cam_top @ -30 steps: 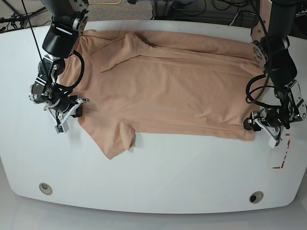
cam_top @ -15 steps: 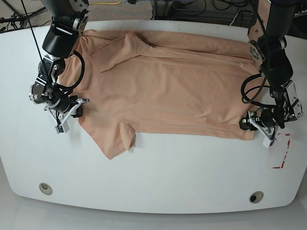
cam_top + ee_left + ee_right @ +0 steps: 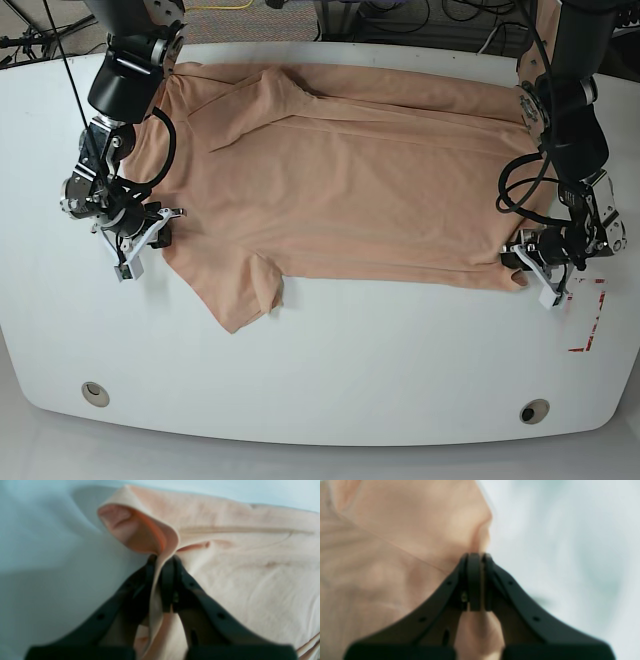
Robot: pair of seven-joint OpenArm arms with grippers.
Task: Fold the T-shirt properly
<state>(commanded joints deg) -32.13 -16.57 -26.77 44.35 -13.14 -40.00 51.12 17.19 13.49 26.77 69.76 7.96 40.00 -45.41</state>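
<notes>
Glossy white rounded table (image 3: 330, 370) fills the frame, red tape marks (image 3: 590, 318) lower right, cables (image 3: 440, 22) beyond its top edge. Peach-pink cotton T-shirt (image 3: 350, 190) lies spread; left gripper (image 3: 527, 265) and right gripper (image 3: 152, 230) each pinch its hem

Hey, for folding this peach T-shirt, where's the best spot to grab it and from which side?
Grip the T-shirt at the two corners of its near long edge, coming in from each end. It lies flat and sideways, so only edges offer a pinch. The left gripper and right gripper already clamp cloth there.
</notes>
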